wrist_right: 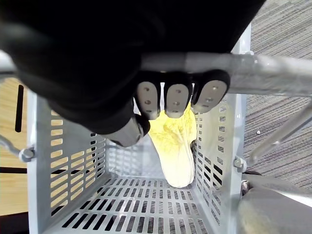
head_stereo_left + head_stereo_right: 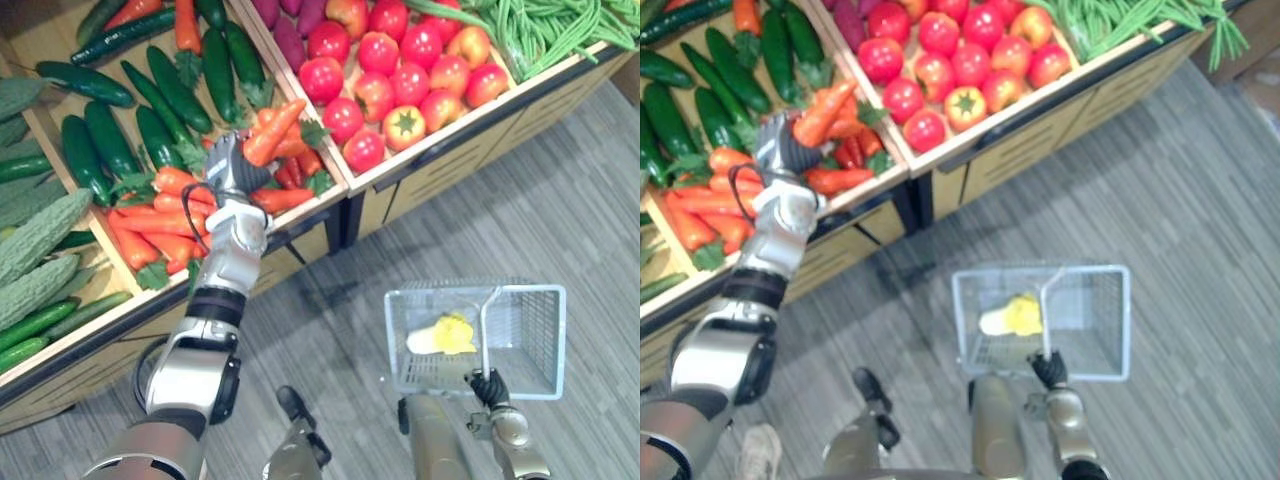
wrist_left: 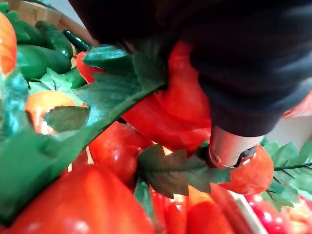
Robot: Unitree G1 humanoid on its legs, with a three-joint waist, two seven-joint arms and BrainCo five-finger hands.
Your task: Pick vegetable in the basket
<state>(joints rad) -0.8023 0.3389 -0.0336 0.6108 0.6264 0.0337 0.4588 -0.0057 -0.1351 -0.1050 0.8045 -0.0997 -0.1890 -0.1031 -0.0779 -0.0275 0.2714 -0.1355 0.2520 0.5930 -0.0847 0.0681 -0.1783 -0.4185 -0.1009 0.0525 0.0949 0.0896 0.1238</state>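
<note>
My left hand (image 2: pixel 232 165) is over the carrot crate (image 2: pixel 330 195), shut on an orange carrot (image 2: pixel 272 135) with green leaves, held a little above the pile. In the left wrist view the carrot (image 3: pixel 170 112) lies under the dark cover with one finger (image 3: pixel 229 146) curled beside it. A light grey plastic basket (image 2: pixel 530 340) hangs low over the floor at the right. My right hand (image 2: pixel 489 385) is shut on its metal handle (image 1: pixel 273 73), fingers (image 1: pixel 175 97) wrapped round the bar. A pale yellow leafy cabbage (image 2: pixel 445 335) lies inside the basket.
Sloping wooden display crates hold cucumbers (image 2: pixel 110 135), loose carrots (image 2: pixel 150 235), bitter gourds (image 2: pixel 35 235), tomatoes (image 2: pixel 400 70), green beans (image 2: pixel 550 25) and purple tubers (image 2: pixel 290 30). Grey striped floor (image 2: pixel 560 190) lies between the stand's front edge and the basket.
</note>
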